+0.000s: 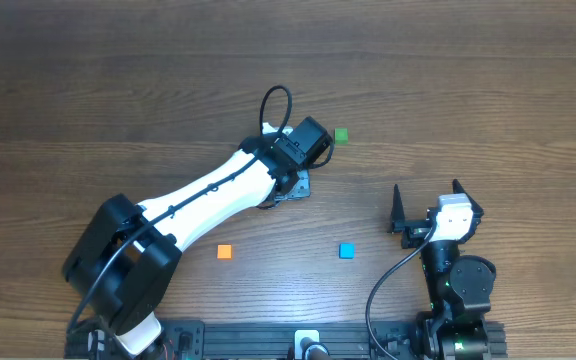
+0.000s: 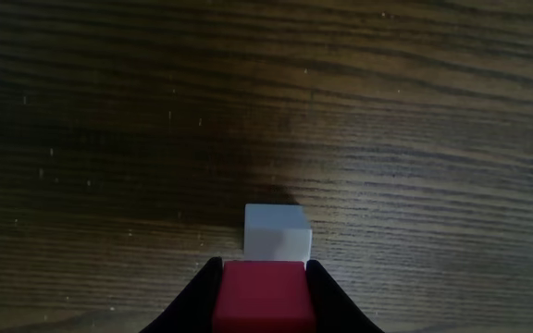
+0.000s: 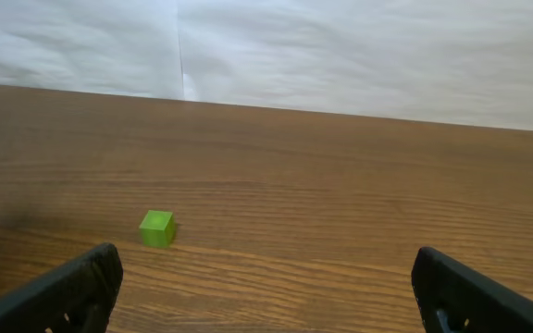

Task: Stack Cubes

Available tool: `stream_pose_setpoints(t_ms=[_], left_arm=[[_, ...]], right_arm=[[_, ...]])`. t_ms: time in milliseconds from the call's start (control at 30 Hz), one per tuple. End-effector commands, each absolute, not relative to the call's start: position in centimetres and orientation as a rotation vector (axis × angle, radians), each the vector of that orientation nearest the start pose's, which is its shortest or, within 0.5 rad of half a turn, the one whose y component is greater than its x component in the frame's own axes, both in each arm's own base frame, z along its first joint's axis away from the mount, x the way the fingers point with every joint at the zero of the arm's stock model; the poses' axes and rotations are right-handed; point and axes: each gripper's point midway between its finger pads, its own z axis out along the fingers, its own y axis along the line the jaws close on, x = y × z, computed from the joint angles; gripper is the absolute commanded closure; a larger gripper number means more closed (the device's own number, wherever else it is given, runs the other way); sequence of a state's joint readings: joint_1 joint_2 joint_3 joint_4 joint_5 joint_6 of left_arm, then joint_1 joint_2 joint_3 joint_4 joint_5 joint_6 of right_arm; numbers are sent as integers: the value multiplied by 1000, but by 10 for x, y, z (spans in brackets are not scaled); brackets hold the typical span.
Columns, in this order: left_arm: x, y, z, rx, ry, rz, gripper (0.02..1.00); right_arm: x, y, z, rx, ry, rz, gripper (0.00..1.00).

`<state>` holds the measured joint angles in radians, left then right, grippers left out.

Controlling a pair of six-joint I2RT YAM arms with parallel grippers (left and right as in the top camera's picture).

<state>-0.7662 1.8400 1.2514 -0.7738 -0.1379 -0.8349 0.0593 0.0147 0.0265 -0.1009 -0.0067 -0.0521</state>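
- Left gripper (image 2: 264, 270): fingers (image 2: 197, 294) clamp a red cube (image 2: 264, 298); a white cube (image 2: 278, 233) sits just beyond the fingertips.
- Right gripper (image 3: 266, 273): fingers spread wide; a green cube (image 3: 157, 228) lies well ahead.

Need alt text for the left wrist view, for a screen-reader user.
The left pincer holds a red cube between its fingers. Just past it, a white cube sits on the wooden table; whether the two cubes touch cannot be told.

Left arm (image 1: 218, 188) blocks the centre-left diagonal; right gripper (image 1: 426, 188) has bare wood (image 1: 393, 155) through to the far green cube (image 1: 341, 134); orange cube (image 1: 225, 252) and blue cube (image 1: 346, 250) sit near, well apart.
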Motion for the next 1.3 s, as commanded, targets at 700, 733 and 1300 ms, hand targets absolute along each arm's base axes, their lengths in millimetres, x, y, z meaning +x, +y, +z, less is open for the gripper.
stream_pose_setpoints(t_ms=[700,733,1300], left_arm=[[291,-251,36,-126,2869,-73,978],[291,-250,36,-126,2867,-68,976],[291,-246,23,-152,2882,-23,978]], right_arm=[[245,16,156,-99,1655,18,9],[245,16,156,-99,1655,18,7],[245,16,156,-99,1655,18,9]])
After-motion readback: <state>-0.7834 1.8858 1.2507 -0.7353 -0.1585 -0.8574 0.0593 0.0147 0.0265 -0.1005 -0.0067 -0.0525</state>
